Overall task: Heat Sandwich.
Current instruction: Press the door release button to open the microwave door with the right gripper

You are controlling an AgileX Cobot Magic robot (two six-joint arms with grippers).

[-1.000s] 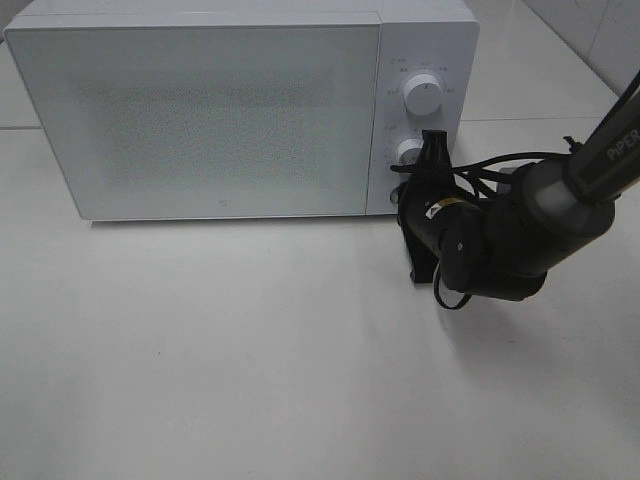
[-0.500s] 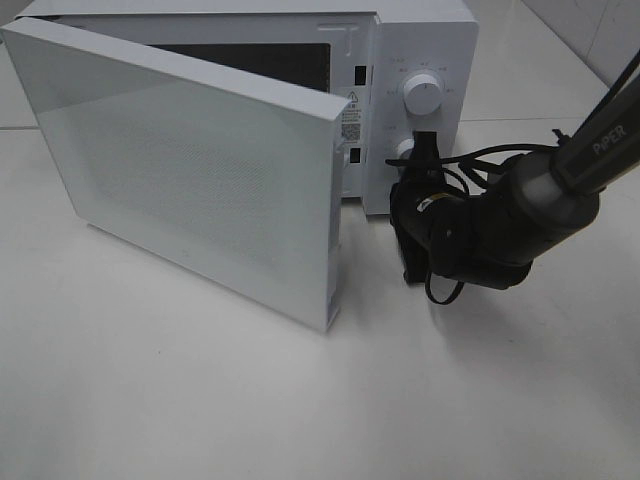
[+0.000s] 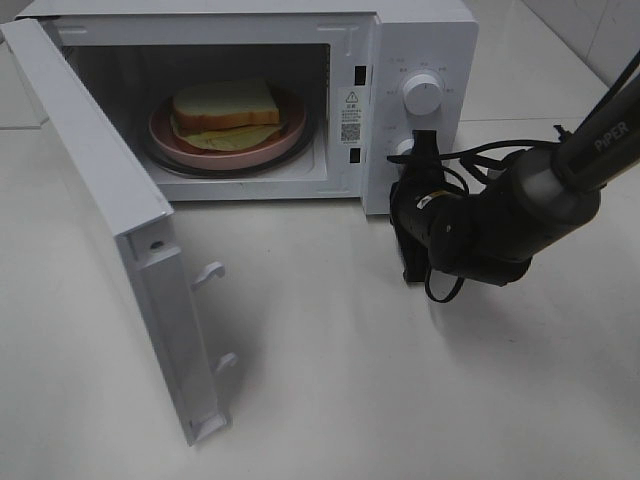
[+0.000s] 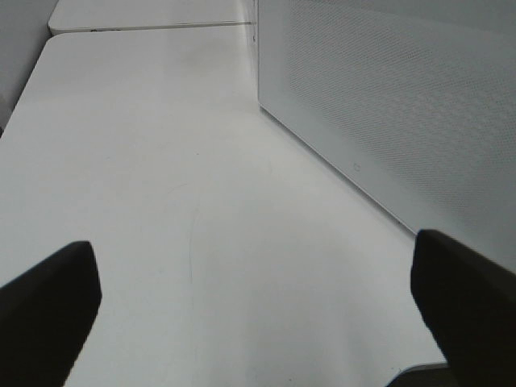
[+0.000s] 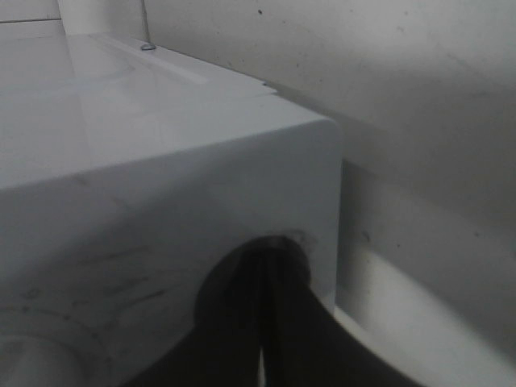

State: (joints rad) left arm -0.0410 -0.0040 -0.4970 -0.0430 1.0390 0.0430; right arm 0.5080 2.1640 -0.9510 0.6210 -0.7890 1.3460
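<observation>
The sandwich (image 3: 225, 103) lies flat on a pink plate (image 3: 163, 138), long side running across the microwave (image 3: 425, 40) opening. My right gripper (image 3: 425, 142) is clenched, left gripper (image 4: 258, 298) spread wide.

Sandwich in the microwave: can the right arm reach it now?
Probably yes. The door stands wide open, and nothing blocks the sandwich on its pink plate. The right gripper is shut at the lower knob, so it would need to open first.

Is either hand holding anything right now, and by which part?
Nothing held: left hand open above the table; right hand shut, tips against the microwave front.
</observation>
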